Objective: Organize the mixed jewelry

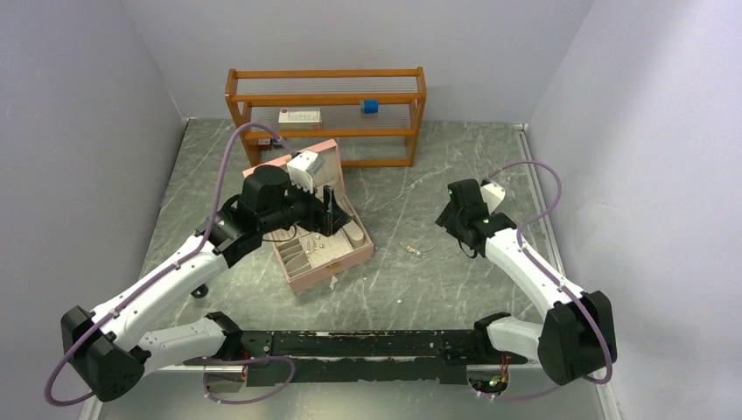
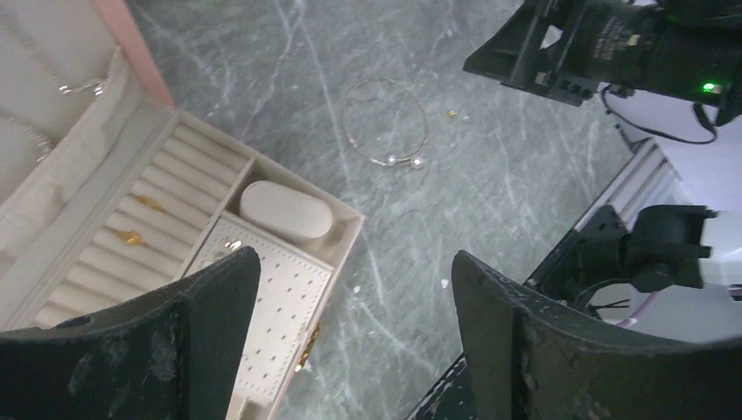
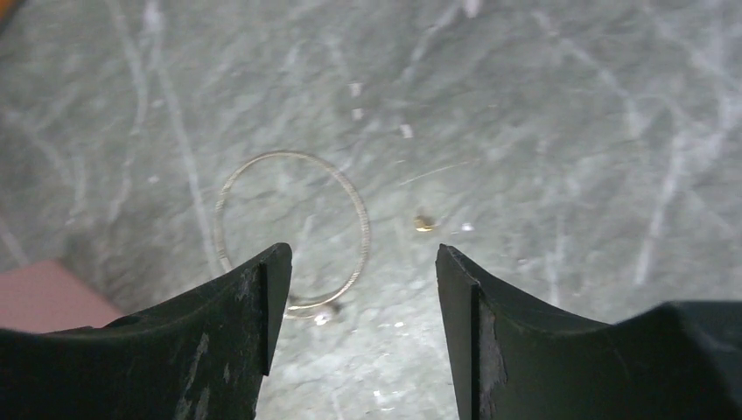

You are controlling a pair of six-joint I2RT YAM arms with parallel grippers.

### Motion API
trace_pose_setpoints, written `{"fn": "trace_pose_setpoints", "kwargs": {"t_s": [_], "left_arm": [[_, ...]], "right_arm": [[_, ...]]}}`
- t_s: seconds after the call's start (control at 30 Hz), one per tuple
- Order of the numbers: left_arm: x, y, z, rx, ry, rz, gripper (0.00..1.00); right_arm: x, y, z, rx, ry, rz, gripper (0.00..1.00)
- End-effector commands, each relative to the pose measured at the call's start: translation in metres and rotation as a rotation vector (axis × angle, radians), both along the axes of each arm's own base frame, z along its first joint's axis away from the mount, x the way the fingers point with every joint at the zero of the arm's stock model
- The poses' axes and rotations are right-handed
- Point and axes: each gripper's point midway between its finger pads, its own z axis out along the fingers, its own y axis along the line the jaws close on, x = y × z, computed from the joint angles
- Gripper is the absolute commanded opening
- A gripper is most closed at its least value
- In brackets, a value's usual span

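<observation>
On grey marbled table [image 1: 420,289], pale walls [image 1: 70,105] around, pink box [image 1: 308,280], bracelet [image 2: 394,160], gold stud [image 3: 423,223], left end effector [image 2: 350,332] and right end effector [image 3: 363,324] spread, empty

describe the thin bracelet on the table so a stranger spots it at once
Start at the open pink jewelry box on the grey marbled table, then look just right of it. A thin wire bracelet lies there, a wide hoop ending in two pearly beads, unlike the tiny gold speck beside it.

Both agape (left pincer [image 2: 354,262], right pincer [image 3: 363,255])
</observation>
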Motion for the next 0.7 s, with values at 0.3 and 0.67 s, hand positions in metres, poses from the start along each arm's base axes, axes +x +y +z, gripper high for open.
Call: {"fn": "trace_pose_setpoints", "kwargs": {"t_s": [0.3, 0.67], "left_arm": [[0.000, -0.048, -0.009, -0.119, 0.038, -0.174, 0.77], [0.008, -0.031, -0.013, -0.043, 0.011, -0.090, 0.74]], "right_arm": [[-0.023, -0.045, -0.047, -0.110, 0.228, -0.070, 0.48], [-0.016, -0.037, -0.079, -0.057, 0.266, -0.112, 0.37]]}}
